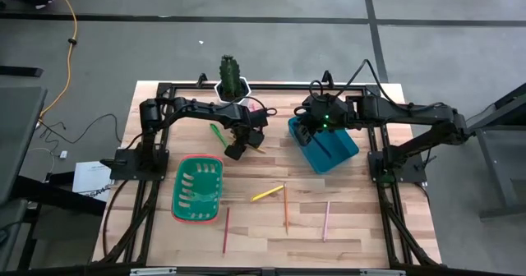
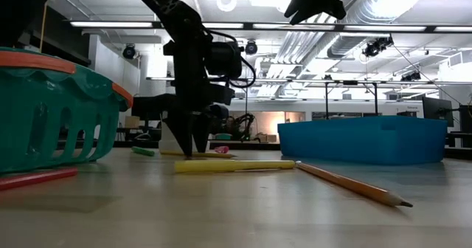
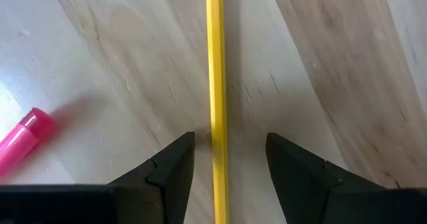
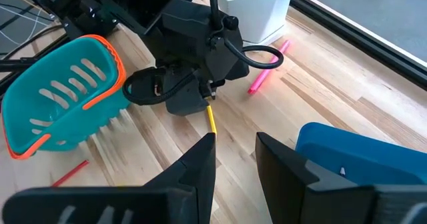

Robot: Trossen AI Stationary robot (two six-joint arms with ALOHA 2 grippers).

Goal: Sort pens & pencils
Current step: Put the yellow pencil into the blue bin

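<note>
Overhead, table-level and two wrist cameras share the yellow pencil [image 3: 215, 84].

Left arm: reaches from its base at the table's left side across toward the middle, elbow raised, wrist bent steeply down. Left gripper [image 1: 236, 150]: pointing down, fingertips at the tabletop in the low view [image 2: 190, 146]. Jaws apart, a clear gap between the two dark fingers [image 3: 167, 167] in the left wrist view; nothing pinched.

Right arm: reaches from its base at the table's right side inward toward the middle, forearm roughly level, held high above the table. Right gripper [image 1: 306, 131]: raised, well clear of the tabletop, tilted down and forward toward the left gripper [image 4: 180, 94]. Jaws parted with a narrow gap between the fingers [image 4: 193, 167]; nothing held.
</note>
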